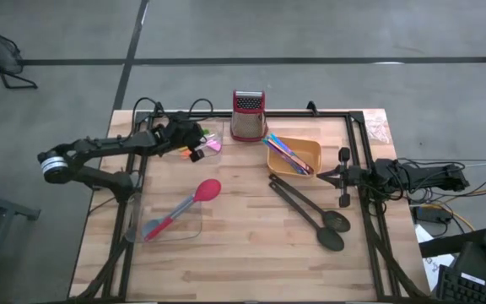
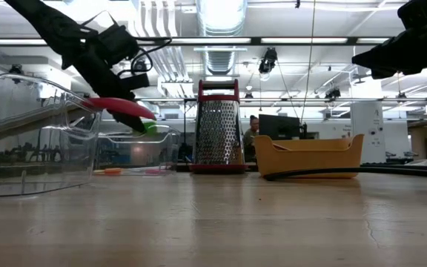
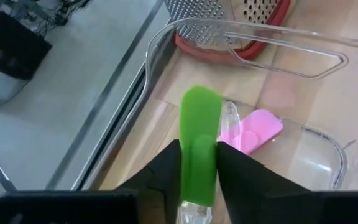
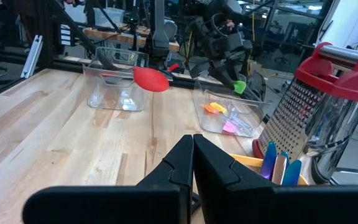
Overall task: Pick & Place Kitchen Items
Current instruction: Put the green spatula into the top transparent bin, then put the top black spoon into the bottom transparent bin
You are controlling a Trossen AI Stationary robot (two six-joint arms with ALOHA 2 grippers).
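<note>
Left hand (image 2: 141, 122) around green spatula (image 2: 149, 127)

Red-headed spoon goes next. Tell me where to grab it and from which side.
Grip the red-headed spoon mid-handle, coming straight down from above. Its head juts past the clear tray rim and the handle slopes down into the tray, so the middle is probably the easiest part to reach.

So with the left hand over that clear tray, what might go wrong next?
The green spatula sits between the left hand's fingers above the small clear tray near its rim; released off-centre, it might bounce out. The box grater stands close behind, so a wide retreat could clip it.
</note>
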